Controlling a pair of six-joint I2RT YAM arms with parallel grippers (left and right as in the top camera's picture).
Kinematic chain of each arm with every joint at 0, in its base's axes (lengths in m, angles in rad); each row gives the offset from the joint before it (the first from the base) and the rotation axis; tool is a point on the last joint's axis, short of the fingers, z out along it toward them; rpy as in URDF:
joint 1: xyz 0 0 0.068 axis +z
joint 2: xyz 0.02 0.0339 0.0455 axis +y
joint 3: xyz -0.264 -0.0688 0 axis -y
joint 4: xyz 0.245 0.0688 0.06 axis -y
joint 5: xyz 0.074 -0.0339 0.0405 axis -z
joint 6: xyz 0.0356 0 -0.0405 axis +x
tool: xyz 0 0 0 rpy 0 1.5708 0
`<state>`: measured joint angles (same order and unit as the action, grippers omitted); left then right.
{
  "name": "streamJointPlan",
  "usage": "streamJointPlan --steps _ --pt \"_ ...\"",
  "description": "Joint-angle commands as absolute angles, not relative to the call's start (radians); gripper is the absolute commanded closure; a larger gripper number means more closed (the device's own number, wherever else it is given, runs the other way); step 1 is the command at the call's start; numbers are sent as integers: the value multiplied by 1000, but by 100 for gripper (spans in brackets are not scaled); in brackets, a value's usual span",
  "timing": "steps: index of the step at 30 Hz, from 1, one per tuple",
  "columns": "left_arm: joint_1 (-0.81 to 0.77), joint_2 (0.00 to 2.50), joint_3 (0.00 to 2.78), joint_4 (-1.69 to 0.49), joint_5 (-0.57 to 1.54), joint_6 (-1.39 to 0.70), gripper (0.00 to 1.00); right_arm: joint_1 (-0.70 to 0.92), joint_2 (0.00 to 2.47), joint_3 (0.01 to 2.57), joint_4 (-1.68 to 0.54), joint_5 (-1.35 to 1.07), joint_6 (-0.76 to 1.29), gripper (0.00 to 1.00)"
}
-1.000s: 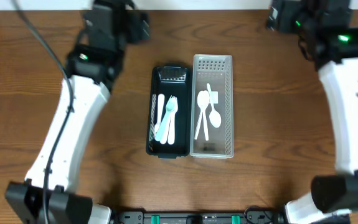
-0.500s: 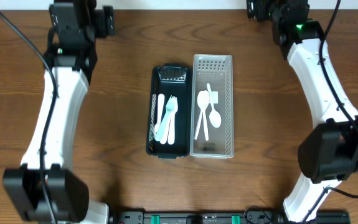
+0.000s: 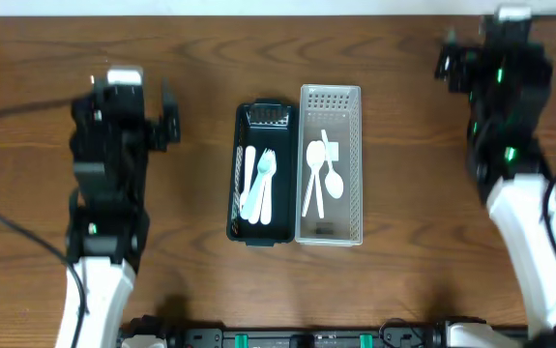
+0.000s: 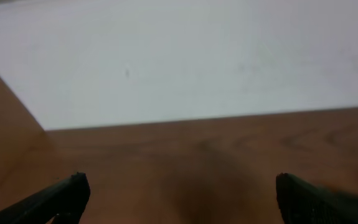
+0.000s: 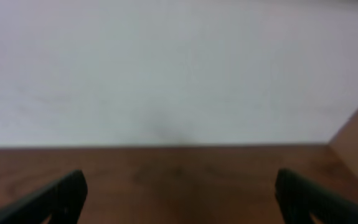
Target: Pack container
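Note:
In the overhead view a black container [image 3: 262, 228] lies at the table's middle with pale forks and a knife [image 3: 259, 184] in it. A clear perforated container [image 3: 347, 155] lies against its right side with white spoons [image 3: 322, 179] in it. My left gripper [image 4: 180, 193] is open and empty, far left of the containers; it and its arm [image 3: 118, 126] show from above. My right gripper [image 5: 180, 190] is open and empty, far right at the back; its arm [image 3: 500, 77] shows from above. Both wrist views show only bare table and white wall.
The wooden table [image 3: 190, 87] ends at a white wall along the back edge. A black rail [image 3: 297, 338] runs along the front edge.
Both arms have pulled back from the table's rear corners toward the front, the left arm down the left side and the right arm down the right side. The containers and cutlery have not moved.

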<state>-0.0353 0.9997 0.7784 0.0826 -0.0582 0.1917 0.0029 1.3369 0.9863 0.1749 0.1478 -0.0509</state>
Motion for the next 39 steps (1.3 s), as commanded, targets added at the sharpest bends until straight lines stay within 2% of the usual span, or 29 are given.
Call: streamJointPlan --steps 1,8,15,25,39 --pt "-34 880 648 88 -52 205 2 8 1204 771 246 189 -31 1" --pt "-45 532 371 84 -52 205 2 8 922 418 315 210 -30 1" --pt "-48 288 310 -8 -52 205 2 8 735 296 286 213 -30 1" --pt "-48 266 310 -53 -52 205 2 8 722 279 20 206 -31 1" --pt "-48 266 310 -435 -52 205 2 10 691 279 -445 206 -30 1"
